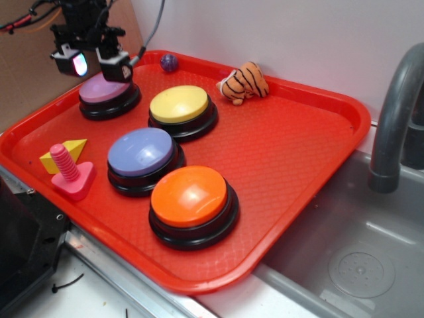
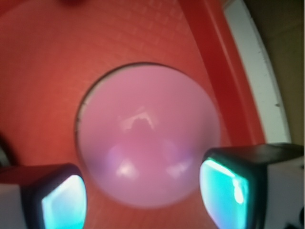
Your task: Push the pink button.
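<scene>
Orange button [image 1: 191, 197]: tray's [image 1: 298, 152] near edge. Gripper [image 1: 97, 67]: fingers spread, poised directly above pink button [image 1: 105, 89], far-left corner.

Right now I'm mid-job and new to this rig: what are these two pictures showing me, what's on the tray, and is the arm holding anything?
The exterior picture looks at the scene from outside: a robot arm's gripper hangs above the pink button at the back left of a red tray, beside a sink. The wrist picture comes from a camera on the arm itself, looking down: the pink button fills it, with the gripper's two fingertips at the bottom corners. The fingers are spread apart and hold nothing. Also on the tray: a yellow button, a lavender-blue button, an orange button, a pink screw toy, a yellow wedge, a striped plush tiger and a small purple ball.
</scene>
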Available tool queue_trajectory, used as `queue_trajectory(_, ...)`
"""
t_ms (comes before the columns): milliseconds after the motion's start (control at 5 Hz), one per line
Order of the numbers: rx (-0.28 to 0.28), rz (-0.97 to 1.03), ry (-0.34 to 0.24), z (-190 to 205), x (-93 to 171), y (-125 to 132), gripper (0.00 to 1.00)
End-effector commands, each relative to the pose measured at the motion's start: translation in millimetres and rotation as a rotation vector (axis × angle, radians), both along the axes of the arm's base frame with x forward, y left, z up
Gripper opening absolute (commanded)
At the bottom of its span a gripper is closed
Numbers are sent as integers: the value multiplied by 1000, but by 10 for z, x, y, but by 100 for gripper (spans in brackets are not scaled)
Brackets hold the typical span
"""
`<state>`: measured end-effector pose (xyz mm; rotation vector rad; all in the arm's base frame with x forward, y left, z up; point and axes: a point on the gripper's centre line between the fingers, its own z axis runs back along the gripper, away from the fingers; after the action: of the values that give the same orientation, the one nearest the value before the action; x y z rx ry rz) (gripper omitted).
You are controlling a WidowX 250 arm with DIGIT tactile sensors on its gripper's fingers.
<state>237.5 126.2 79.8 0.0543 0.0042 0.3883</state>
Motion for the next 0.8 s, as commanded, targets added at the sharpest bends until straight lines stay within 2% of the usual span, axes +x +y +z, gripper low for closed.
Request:
queue_trajectory(0, 84, 78, -70, 545, 34, 83, 100)
queue_trajectory(600, 77, 88, -48, 675, 27, 27, 100)
